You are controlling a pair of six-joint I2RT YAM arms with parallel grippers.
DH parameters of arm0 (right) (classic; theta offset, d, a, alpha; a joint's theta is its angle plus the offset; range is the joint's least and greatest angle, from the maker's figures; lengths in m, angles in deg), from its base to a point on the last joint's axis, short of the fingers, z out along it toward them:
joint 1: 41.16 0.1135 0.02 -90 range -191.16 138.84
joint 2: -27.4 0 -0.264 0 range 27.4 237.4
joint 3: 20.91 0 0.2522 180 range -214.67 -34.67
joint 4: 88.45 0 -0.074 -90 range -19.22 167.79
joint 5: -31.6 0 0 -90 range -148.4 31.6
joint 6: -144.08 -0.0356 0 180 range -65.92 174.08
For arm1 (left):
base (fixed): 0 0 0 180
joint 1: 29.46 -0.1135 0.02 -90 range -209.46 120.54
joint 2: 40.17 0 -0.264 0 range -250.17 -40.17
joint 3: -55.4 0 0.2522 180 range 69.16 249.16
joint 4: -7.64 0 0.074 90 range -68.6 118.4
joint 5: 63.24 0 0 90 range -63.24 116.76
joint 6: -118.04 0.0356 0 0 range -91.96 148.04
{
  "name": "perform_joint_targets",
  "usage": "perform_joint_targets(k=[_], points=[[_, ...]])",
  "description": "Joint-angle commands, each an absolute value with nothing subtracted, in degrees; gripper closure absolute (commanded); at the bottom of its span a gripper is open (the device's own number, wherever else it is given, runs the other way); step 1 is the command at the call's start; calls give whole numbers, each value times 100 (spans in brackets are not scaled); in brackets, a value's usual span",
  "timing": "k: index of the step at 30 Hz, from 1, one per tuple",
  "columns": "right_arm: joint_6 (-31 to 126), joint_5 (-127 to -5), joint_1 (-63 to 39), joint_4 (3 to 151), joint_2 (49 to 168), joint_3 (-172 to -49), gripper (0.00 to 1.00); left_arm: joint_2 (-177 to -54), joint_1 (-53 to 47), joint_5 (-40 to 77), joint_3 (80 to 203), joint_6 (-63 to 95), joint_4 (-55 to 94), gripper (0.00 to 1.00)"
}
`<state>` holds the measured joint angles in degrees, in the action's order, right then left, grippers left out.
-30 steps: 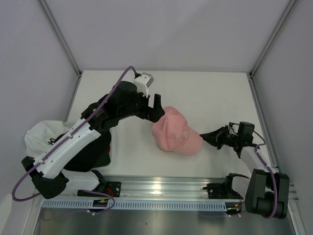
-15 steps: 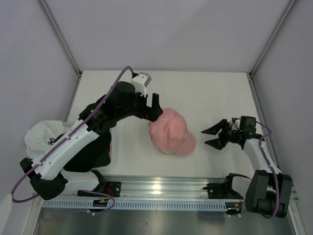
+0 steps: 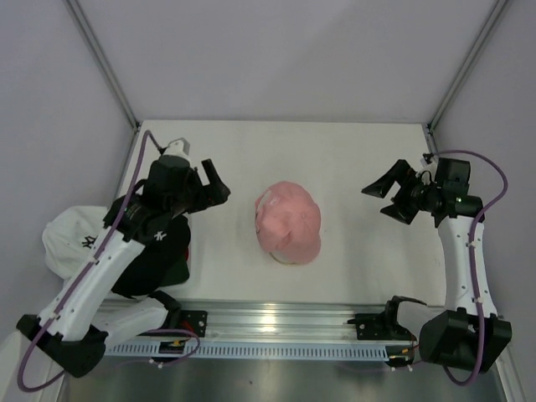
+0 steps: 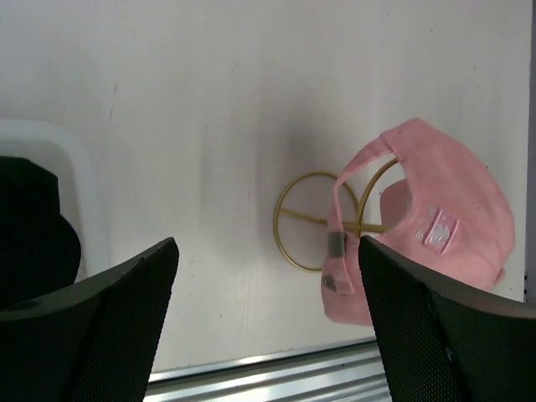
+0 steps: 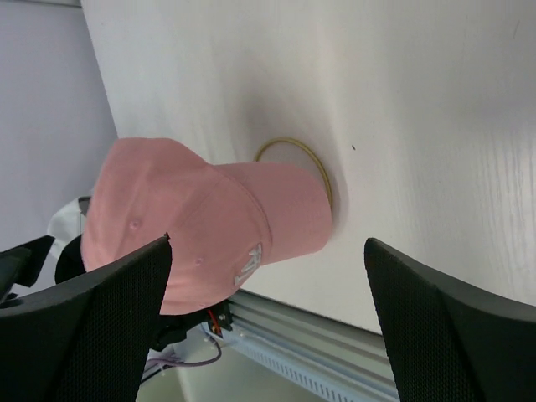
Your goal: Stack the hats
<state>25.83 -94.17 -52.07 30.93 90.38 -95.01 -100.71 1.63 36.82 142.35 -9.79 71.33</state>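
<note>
Aluminium rail [image 3: 276, 322] is running along the near edge of a white, faintly wood-grained desk [image 3: 352, 159], with both arm bases sitting on it.

At the near left, a white fabric cap with a dark logo [image 3: 67, 239] and a black fabric cap [image 3: 163, 260] are lying heaped together, partly under the left arm.

A pink fabric baseball cap [image 3: 289, 222] is sitting in the middle of the desk, perched crown-up on a gold wire-ring stand [image 4: 303, 216] whose ring is lying flat on the surface. Its curved brim [image 5: 289, 209] is pointing towards the right and slightly near. Its back strap [image 4: 335, 209], with a grey buckle, is facing the left arm. The long axis is therefore running roughly left to right, tilted a little towards the near edge.

The left gripper [image 3: 216, 180] is hanging left of the pink cap and apart from it, its fingers spread wide on nothing. The right gripper [image 3: 377, 201] is hanging well to the right, fingers also spread and empty.

Beyond them the bare desk is stretching back to pale grey walls [image 3: 276, 59], with slanting aluminium frame posts [image 3: 102, 63] rising at the far corners.
</note>
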Motion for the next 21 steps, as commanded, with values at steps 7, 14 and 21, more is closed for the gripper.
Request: perform_joint_targets(k=[7,14,21], points=[[2561,-9980,-5065,3770,8612,-9814,0,-10388,33,3117,13921,-1029,6695,23],[2745,-9426,-4889,3428,8383,-9348,0,-11048,42,2403,13885,-712,6033,30],[2570,-9461,-4880,3577,8409,-9145,0,-11479,68,2149,13816,-642,5805,32]])
